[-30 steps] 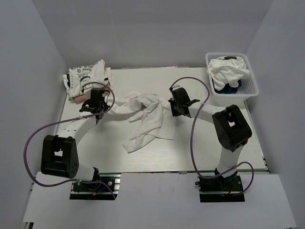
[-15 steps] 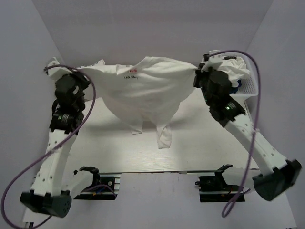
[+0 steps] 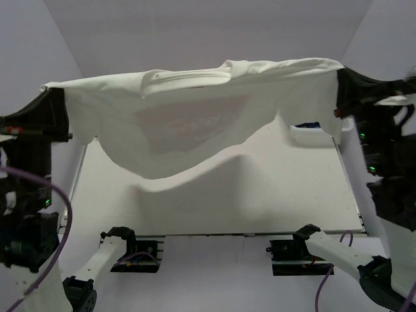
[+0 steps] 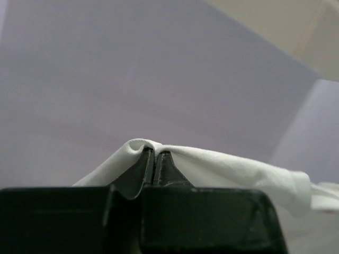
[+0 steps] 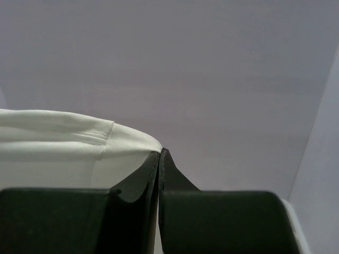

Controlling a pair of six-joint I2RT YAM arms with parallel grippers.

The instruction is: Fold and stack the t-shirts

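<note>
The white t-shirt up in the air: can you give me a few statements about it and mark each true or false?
1. Both the left gripper and the right gripper pinch the t-shirt. True.
2. The t-shirt lies flat on the table. False: it hangs stretched above the table.
3. The t-shirt is navy blue. False: it is white with a faint reddish print.
4. Its middle sags below its held ends. True.
</note>
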